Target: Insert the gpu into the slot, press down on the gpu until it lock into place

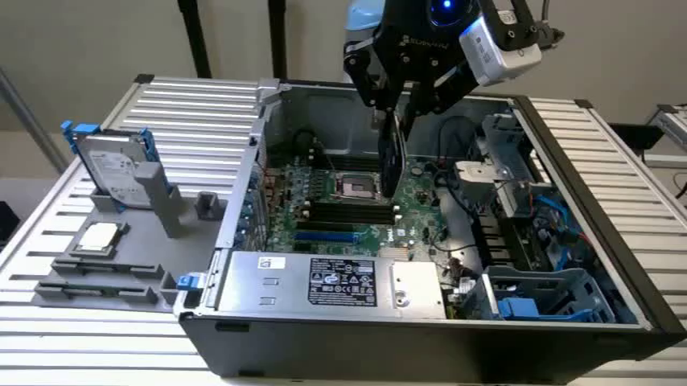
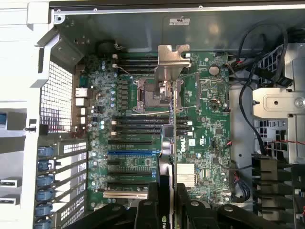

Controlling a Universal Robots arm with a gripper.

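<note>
The gripper point(image 1: 395, 106) hangs over the open computer case point(image 1: 429, 354), its fingers point(image 2: 148, 210) closed on the gpu point(image 1: 393, 157). The card is held on edge with its long side pointing down at the motherboard point(image 1: 413, 217). In the wrist view its metal bracket end is the far end from the fingers, and the glossy black shroud sits between the pads. The card is clear of the board and not seated in anything.

In the exterior view its lower end shows just beside the square processor socket point(image 1: 355, 190), on the exterior view's right of it, above the parallel black memory strips point(image 1: 341, 213). The slot point(image 1: 327, 237), a bright blue strip, lies apart from the card, toward the exterior view's left and nearer the silver labelled box point(image 1: 333, 281) along the case's near wall. In the wrist view the slot point(image 2: 131, 152) lies among several black connector strips point(image 2: 133, 169), with a white one point(image 2: 125, 194) further along, and the card's edge crosses past the blue strip's end.

On the exterior view's right of the card are black cables point(image 1: 456, 133), a grey metal bracket point(image 1: 478, 173) and a blue-grey drive cage point(image 1: 548, 293). Outside the case, on the slatted counter point(image 1: 64, 346), a grey drive with blue frame point(image 1: 113, 169) stands upright in a holder.
</note>
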